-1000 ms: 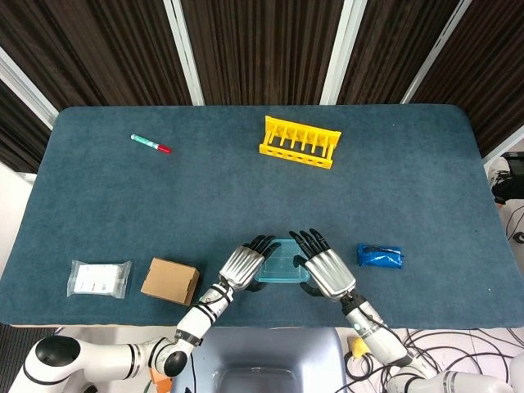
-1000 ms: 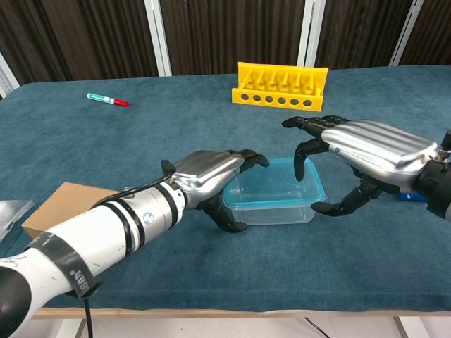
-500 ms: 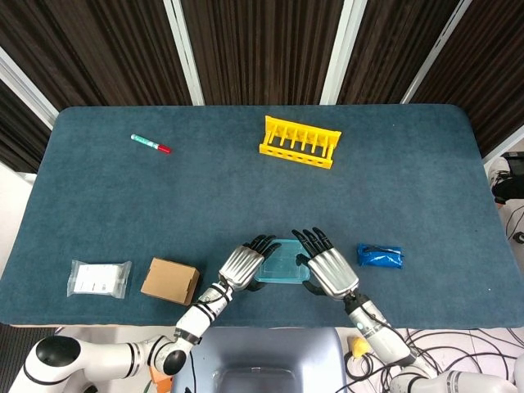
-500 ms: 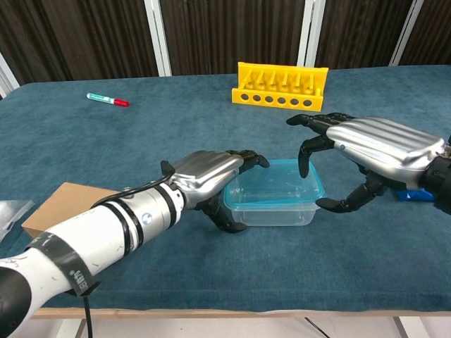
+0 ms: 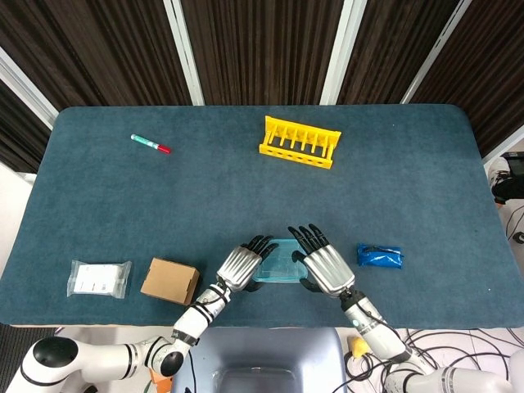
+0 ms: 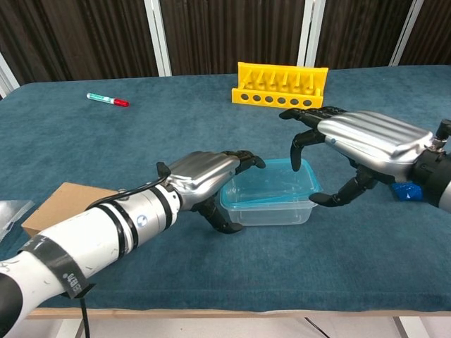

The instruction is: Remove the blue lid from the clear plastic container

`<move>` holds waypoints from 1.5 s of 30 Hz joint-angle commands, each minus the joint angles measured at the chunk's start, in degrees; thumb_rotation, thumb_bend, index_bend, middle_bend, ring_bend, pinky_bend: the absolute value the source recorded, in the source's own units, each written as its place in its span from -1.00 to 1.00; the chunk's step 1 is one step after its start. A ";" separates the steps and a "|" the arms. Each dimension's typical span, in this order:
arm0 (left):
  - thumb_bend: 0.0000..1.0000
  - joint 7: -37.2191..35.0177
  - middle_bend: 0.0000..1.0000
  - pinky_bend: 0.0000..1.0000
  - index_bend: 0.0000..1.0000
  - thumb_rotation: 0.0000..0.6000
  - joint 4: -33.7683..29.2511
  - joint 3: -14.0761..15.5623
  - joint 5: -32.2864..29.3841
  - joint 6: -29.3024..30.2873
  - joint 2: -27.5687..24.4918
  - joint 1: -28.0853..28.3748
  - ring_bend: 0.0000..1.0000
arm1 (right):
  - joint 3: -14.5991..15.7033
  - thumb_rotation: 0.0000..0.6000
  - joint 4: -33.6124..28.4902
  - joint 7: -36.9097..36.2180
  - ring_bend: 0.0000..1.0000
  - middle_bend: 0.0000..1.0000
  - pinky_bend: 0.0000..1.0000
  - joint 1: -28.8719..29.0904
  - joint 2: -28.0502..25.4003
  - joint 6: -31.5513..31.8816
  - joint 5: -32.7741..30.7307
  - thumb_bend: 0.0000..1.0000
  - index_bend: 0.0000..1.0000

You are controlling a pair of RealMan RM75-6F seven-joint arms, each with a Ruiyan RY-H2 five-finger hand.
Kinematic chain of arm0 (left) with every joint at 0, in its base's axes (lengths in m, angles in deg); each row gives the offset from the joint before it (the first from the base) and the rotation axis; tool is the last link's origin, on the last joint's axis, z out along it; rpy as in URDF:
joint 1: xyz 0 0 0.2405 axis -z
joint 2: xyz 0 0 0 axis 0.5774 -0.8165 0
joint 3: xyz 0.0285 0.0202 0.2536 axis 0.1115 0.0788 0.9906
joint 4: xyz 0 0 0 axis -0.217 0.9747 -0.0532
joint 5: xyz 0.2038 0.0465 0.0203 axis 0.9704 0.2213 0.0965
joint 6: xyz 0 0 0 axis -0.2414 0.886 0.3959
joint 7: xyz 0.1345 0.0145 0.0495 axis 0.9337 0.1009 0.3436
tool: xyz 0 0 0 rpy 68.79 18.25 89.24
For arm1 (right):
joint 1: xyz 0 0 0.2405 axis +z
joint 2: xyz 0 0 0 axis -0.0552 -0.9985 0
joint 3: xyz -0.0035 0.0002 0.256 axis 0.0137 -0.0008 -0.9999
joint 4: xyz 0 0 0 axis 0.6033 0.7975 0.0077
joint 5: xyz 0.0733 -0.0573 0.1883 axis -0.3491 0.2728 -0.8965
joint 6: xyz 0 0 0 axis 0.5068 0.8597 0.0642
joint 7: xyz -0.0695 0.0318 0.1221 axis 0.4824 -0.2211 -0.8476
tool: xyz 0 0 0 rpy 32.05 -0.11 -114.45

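In the head view most of the container [image 5: 277, 262] shows between the two hands, but where the left hand's [image 5: 239, 267] lower fingers meet its wall cannot be made out. In the chest view the packet at the left edge [image 6: 8, 208] is cut off. Compared with the earlier pictures, the right hand [image 6: 363, 141] is seen shifted slightly towards the left, and the blue lid [image 6: 271, 184] appears unchanged. The container is found near the front edge of the blue surface [image 5: 393, 172], between the hands. The left hand is curled against its left side, gripping it. The right hand is held spread above its right end, fingertips bent down; contact with the lid cannot be told
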 commanded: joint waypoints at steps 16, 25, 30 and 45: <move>-0.40 -0.97 0.51 -0.11 0.28 1.00 -2.64 -0.23 1.45 0.97 -2.01 -0.79 -0.10 | 1.81 1.00 8.23 -5.01 -1.00 -0.96 -1.00 1.50 5.98 2.17 6.09 -0.47 0.08; -0.40 -4.15 0.21 -0.24 -0.02 1.00 -3.82 -0.05 3.19 1.20 -2.79 -1.40 -0.22 | 2.70 1.00 11.98 -4.87 -1.00 -0.83 -1.00 1.45 9.08 3.20 7.61 -0.02 0.32; -0.41 -6.84 -0.59 -0.54 -0.80 1.00 -5.24 -0.66 2.49 0.48 -3.90 -1.93 -0.76 | 3.42 1.00 12.97 -5.60 -1.00 -0.75 -1.00 1.32 8.97 5.02 9.84 0.05 0.42; -0.45 -11.27 -1.00 -0.92 -1.00 1.00 -4.14 -2.37 4.60 3.40 -7.03 -3.39 -1.00 | 5.22 1.00 15.35 -8.52 -1.00 -0.70 -1.00 0.81 7.60 14.34 19.16 0.06 0.46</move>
